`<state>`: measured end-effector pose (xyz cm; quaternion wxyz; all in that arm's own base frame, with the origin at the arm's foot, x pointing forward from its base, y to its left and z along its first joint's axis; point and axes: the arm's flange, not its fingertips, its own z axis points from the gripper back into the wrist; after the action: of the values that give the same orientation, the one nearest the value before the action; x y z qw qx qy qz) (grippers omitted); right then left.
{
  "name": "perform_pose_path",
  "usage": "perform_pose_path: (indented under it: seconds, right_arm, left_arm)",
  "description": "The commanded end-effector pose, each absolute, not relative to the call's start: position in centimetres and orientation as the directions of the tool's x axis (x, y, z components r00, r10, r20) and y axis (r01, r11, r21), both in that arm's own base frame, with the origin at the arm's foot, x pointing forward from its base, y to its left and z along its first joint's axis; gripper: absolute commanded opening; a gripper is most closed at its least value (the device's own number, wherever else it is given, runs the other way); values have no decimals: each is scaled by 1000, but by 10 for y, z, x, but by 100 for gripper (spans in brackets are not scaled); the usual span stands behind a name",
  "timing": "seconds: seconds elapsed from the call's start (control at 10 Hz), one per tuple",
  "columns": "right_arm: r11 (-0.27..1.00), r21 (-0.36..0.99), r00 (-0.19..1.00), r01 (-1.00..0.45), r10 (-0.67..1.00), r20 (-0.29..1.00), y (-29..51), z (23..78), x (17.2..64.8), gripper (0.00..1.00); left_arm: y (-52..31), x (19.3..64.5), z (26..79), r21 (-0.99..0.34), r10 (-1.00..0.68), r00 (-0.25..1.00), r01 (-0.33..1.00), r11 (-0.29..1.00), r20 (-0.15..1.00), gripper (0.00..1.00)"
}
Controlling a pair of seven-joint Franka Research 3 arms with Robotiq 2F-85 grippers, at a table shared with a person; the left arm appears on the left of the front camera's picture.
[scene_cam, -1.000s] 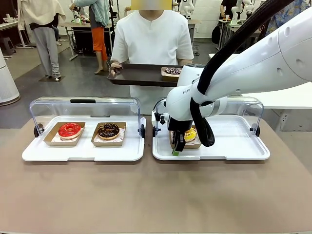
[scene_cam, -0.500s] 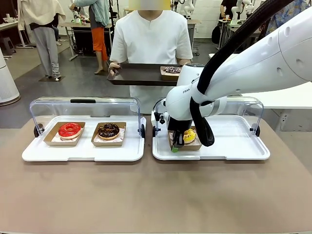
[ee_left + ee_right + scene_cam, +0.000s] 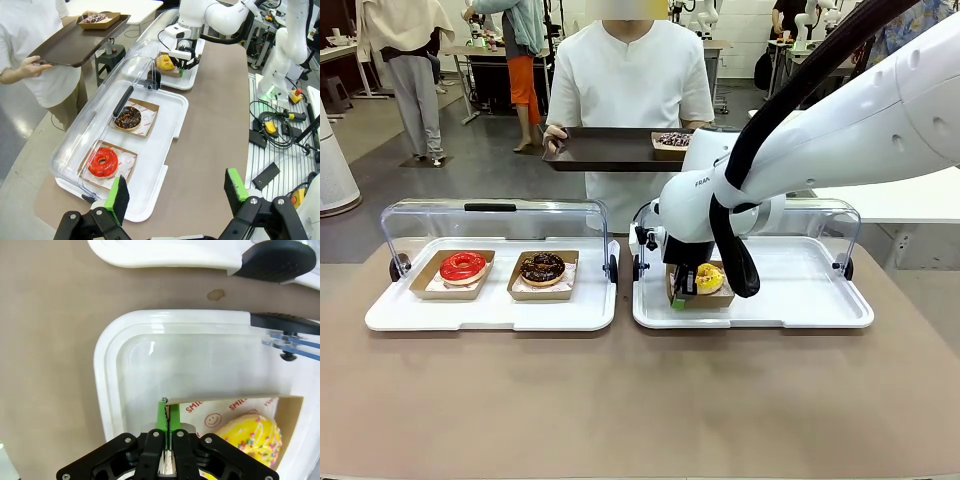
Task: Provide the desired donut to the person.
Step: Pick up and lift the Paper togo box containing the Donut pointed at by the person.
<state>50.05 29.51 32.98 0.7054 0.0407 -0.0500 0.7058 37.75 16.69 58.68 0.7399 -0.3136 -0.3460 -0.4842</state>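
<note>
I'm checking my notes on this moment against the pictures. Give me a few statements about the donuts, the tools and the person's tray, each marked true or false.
1. The right tool is shut on the wall of the brown cardboard box holding the yellow sprinkled donut. True.
2. The left tool grips the red glazed donut. False: it is open above the table, holding nothing.
3. The person holds a dark brown serving tray carrying a boxed dark donut. True.
4. The chocolate donut shares a tray with the yellow one. False: it sits beside the red one in the left white tray.
</note>
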Motion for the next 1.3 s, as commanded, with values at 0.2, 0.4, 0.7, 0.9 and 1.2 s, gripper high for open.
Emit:
perform_pose_path:
  seconds: [0.2, 0.4, 0.7, 0.9, 1.2]
  right_arm:
    - [34, 6, 34, -999, 999, -29, 299, 407, 453, 0]
    - [7, 28, 6, -1000, 998, -58, 302, 449, 420, 0]
    - [-10, -6, -9, -1000, 999, -44, 304, 512, 389, 0]
    - [0, -57, 2, -998, 999, -43, 311, 552, 379, 0]
    - [35, -137, 40, -990, 999, -34, 321, 605, 379, 0]
  left_arm:
    - [168, 377, 588, -125, -490, 281, 937, 327, 825, 100]
    - [168, 377, 588, -125, -490, 281, 937, 327, 825, 100]
    - [168, 377, 588, -125, -490, 281, 937, 327, 825, 100]
    - [168, 377, 588, -125, -490, 281, 937, 327, 825, 100]
    - [168, 377, 588, -125, -490, 281, 937, 327, 825, 100]
